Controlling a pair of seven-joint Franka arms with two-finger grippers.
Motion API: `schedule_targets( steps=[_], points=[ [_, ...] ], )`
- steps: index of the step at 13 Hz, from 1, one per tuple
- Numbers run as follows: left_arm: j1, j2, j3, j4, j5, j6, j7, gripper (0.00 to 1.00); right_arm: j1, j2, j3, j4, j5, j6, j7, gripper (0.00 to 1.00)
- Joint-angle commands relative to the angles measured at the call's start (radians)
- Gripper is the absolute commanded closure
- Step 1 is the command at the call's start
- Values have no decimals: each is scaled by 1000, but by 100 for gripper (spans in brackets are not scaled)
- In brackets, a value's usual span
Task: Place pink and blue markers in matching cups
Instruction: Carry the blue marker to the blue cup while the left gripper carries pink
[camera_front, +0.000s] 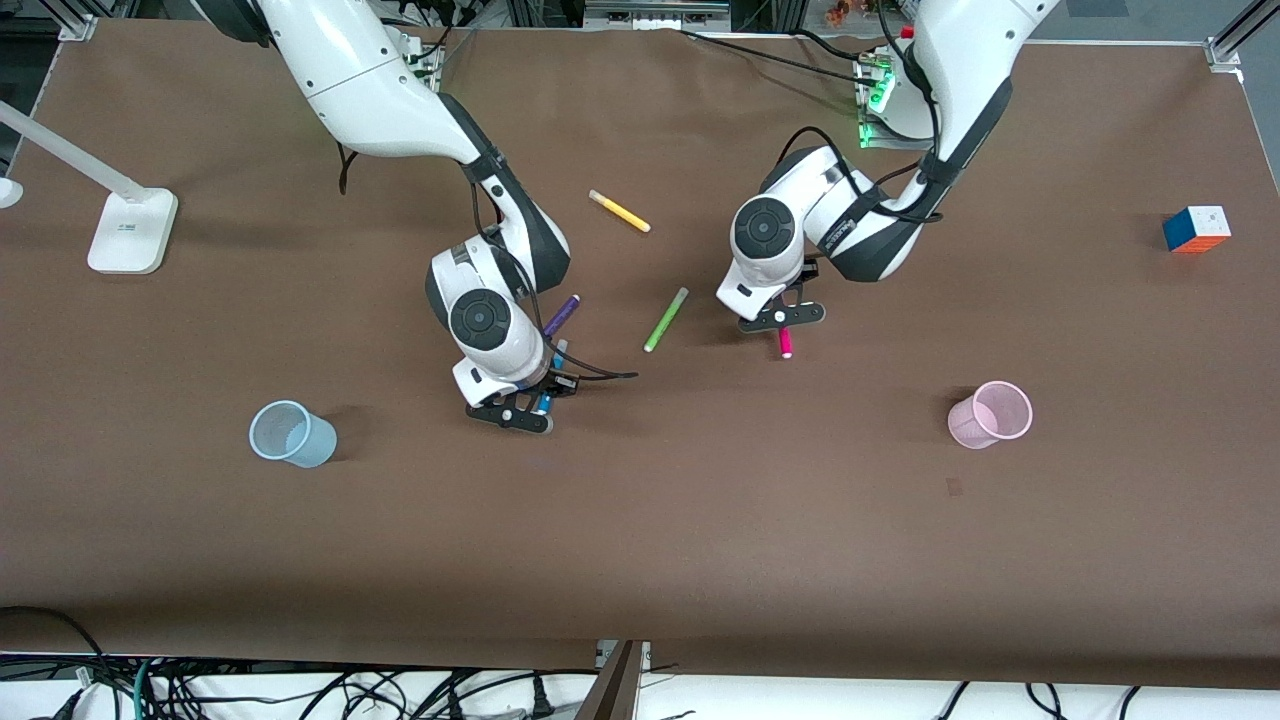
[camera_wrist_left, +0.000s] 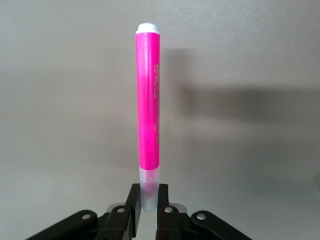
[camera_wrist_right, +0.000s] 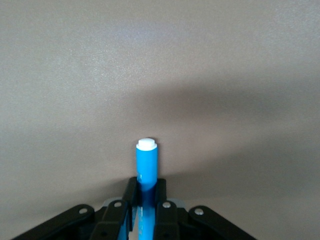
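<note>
— What stands nearest the front camera on the brown tabletop (camera_front: 640, 560)?

— Two translucent cups, well apart. The pale blue cup (camera_front: 292, 434) sits toward the right arm's end, the pale pink cup (camera_front: 990, 414) toward the left arm's end. Both show nothing inside.

— And the markers?

— Each is in a pincer. The right pincer (camera_front: 524, 408) (camera_wrist_right: 145, 210) is closed on the blue marker (camera_front: 545, 400) (camera_wrist_right: 146, 170), low over bare tabletop between the blue cup and the table's middle; in the right wrist view the barrel sticks out between the fingers, white end outward. The left pincer (camera_front: 783, 318) (camera_wrist_left: 148, 210) is closed on the pink marker (camera_front: 785, 343) (camera_wrist_left: 148, 105), gripping it by its pale translucent cap, the magenta barrel pointing away from the fingers. It hangs over open tabletop, well apart from the pink cup.

— Farther from the camera?

— A purple pen (camera_front: 561, 315) lies partly hidden by the right arm, a lime-green pen (camera_front: 666, 319) lies between the two arms, and a yellow pen (camera_front: 619, 211) lies farther still. A white lamp base (camera_front: 132, 230) stands toward the right arm's end, a colour puzzle cube (camera_front: 1196, 229) toward the left arm's.
</note>
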Motion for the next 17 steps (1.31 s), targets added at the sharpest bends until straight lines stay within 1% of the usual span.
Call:
schedule_targets(
  steps=[1, 3, 4, 6, 7, 8, 9, 11, 13, 15, 17],
  points=[
    [10, -3, 6, 116, 23, -202, 176, 100, -10, -53, -11, -9, 13, -97, -54, 100],
    [44, 3, 12, 226, 23, -388, 257, 100, -71, -123, -9, -11, 16, -192, -130, 100],
    [77, 3, 13, 271, 29, -465, 332, 100, -102, -157, -9, -9, 30, -239, -158, 100],
    [151, 14, 22, 328, 30, -567, 542, 100, -172, -209, -11, -5, 100, -309, -233, 100],
    [188, 16, 24, 340, 32, -586, 607, 100, -212, -224, -11, 9, 142, -351, -270, 100],
    [215, 16, 30, 342, 46, -604, 626, 100, -251, -240, -12, 18, 172, -394, -305, 100],
    [226, 17, 35, 344, 107, -629, 643, 100, -288, -246, -12, 32, 191, -427, -331, 100],
    [226, 31, 35, 344, 263, -667, 780, 100, -379, -246, -11, 82, 214, -514, -373, 100],
    [227, 37, 62, 344, 387, -670, 937, 100, -473, -223, -9, 144, 293, -592, -430, 100],
    [226, 61, 88, 344, 501, -670, 1044, 100, -536, -203, -9, 156, 347, -613, -456, 100],
    [226, 106, 96, 341, 611, -670, 1126, 100, -588, -180, -6, 156, 367, -616, -490, 100]
  ],
)
